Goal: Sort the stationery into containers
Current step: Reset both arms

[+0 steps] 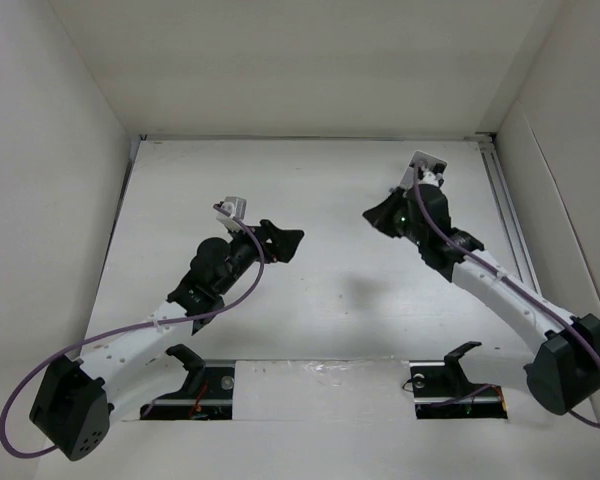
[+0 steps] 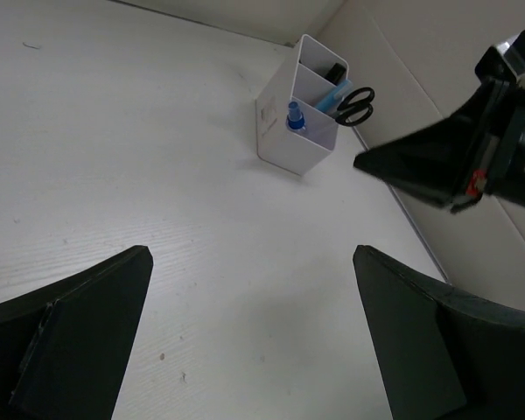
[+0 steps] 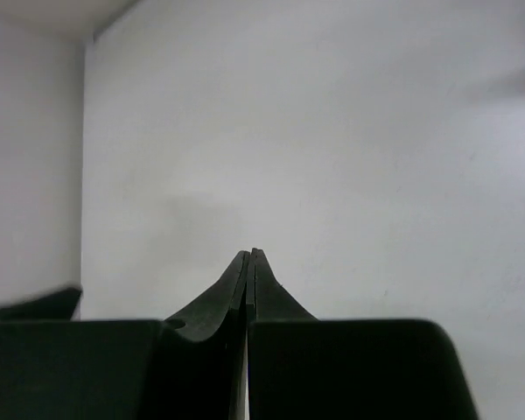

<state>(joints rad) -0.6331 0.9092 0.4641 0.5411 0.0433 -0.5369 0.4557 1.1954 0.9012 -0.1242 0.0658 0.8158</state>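
Note:
A white upright container [image 2: 284, 131] with three compartments stands on the table near the right wall in the left wrist view. A blue-capped clear bottle [image 2: 294, 116] sits in its near compartment. Black-handled scissors [image 2: 357, 105] and a blue pen [image 2: 331, 94] stick out of the middle one, and a dark item [image 2: 334, 72] is in the far one. My left gripper [image 2: 252, 254] [image 1: 285, 240] is open and empty, well short of the container. My right gripper [image 3: 249, 255] [image 1: 375, 215] is shut and empty; it also shows in the left wrist view [image 2: 367, 163] beside the container.
White walls [image 1: 70, 120] enclose the table on the left, back and right. A rail [image 1: 510, 215] runs along the table's right edge. Two black stands [image 1: 185, 360] [image 1: 460, 355] sit at the near edge.

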